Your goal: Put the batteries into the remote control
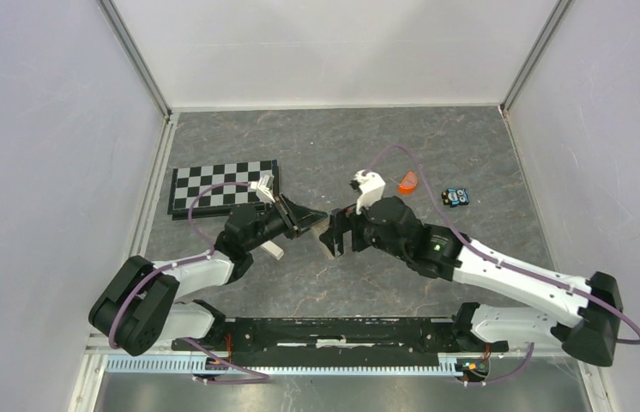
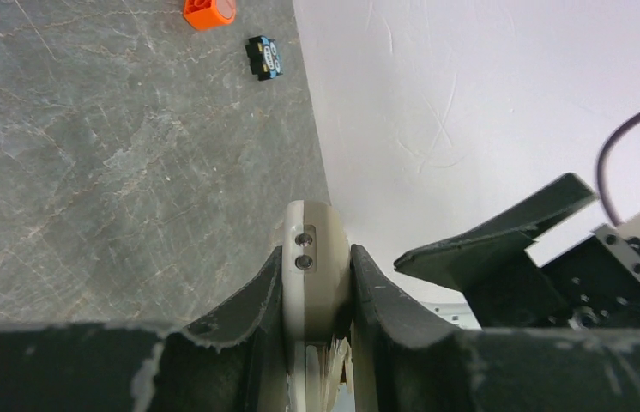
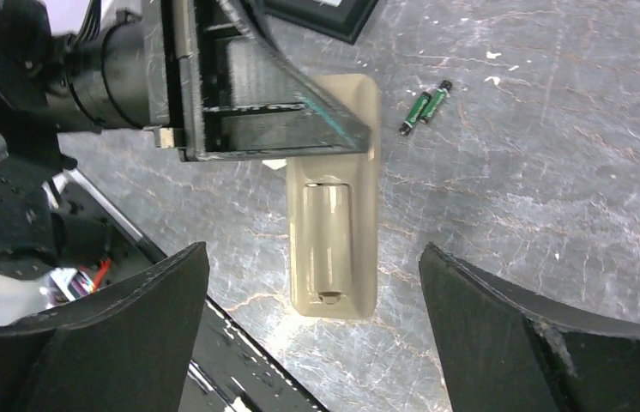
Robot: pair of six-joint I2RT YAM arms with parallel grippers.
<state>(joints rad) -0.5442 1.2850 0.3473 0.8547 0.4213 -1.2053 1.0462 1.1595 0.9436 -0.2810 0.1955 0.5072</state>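
My left gripper [image 2: 316, 252] is shut on the remote control [image 2: 315, 257], gripping its front and back faces. In the right wrist view the remote control [image 3: 334, 249] hangs above the table with its tan back facing the camera and a rounded battery panel showing. My right gripper [image 3: 313, 250] stands open, its fingers wide on either side of the remote's free end without touching it. Two batteries [image 3: 426, 107], thin, dark and green-marked, lie side by side on the table beyond the remote. From above, my left gripper [image 1: 299, 219] and right gripper [image 1: 334, 232] face each other; no batteries show there.
A checkerboard [image 1: 224, 189] lies at the back left. An orange piece [image 1: 408, 181] and a small blue-black toy [image 1: 455, 197] sit at the back right. White walls enclose the grey marbled table [image 1: 316, 146]. A black rail [image 1: 334, 330] runs along the near edge.
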